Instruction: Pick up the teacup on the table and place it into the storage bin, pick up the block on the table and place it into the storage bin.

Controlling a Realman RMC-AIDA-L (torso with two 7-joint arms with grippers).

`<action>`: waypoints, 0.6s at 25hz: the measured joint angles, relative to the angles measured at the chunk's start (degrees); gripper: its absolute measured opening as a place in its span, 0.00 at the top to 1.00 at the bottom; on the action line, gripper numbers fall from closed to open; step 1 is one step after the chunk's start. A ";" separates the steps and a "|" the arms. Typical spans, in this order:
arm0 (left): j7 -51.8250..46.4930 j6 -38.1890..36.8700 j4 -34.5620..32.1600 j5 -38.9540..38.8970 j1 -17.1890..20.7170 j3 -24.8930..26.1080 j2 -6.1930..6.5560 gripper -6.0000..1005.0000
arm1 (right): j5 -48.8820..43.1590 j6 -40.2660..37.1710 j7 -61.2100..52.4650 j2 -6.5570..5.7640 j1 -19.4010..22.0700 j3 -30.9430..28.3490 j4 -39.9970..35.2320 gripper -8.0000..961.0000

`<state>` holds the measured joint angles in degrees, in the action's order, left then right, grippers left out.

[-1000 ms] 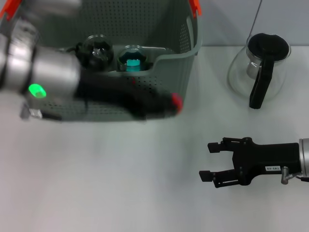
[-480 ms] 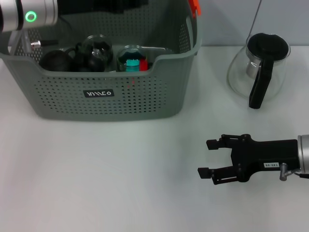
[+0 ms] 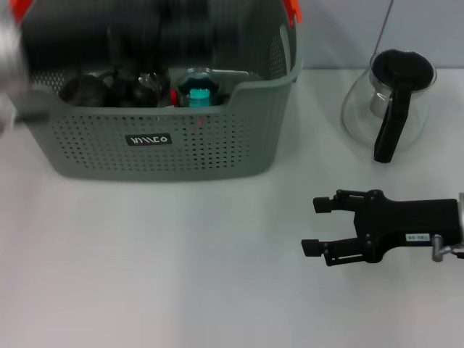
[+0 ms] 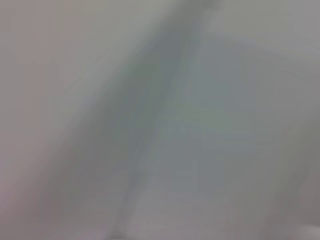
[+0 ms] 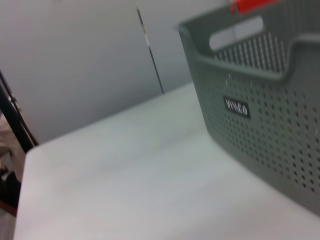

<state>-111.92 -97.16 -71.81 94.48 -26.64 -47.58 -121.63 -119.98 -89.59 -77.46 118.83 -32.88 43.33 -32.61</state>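
The left gripper [image 3: 156,25] blurs over the perforated grey-green plastic storage bin [image 3: 239,148], jaws unreadable, while the right gripper [image 3: 319,226] hovers above the white table [image 3: 145,261], jaws wide.

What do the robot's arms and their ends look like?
The right tool is matt black, with two flat-tipped prongs on linked bars, a small white label and a silvery cuff behind it. The left arm is only a dark and silvery smear over the storage bin.

The left arm [image 3: 145,29] is being swung across above the storage bin [image 3: 188,141], where a red block [image 3: 174,96] is now being seen.
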 joint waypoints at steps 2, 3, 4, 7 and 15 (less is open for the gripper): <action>5.78 -6.36 3.26 -0.37 2.16 0.03 -0.12 0.16 | 0.02 -1.77 0.75 -0.04 0.04 -1.60 0.00 0.02; 8.70 -8.63 5.47 0.21 3.39 -0.01 -0.20 0.15 | 0.01 -2.55 1.24 -0.05 0.10 -2.24 0.05 0.02; 11.29 -9.34 7.96 1.16 4.51 0.12 -0.21 0.14 | 0.01 -3.10 1.82 -0.05 0.13 -2.58 0.23 0.02; 18.40 -9.35 15.25 3.99 7.03 1.95 0.11 0.10 | -0.13 -3.73 3.42 0.10 0.17 -2.58 0.67 0.02; 31.37 -6.51 25.63 13.44 9.01 8.23 0.24 0.06 | -0.11 -4.32 7.46 0.88 0.11 -2.00 1.15 0.02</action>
<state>-80.55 -103.68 -46.18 107.91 -17.63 -39.36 -121.39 -120.09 -93.91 -70.00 119.71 -32.77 41.34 -31.47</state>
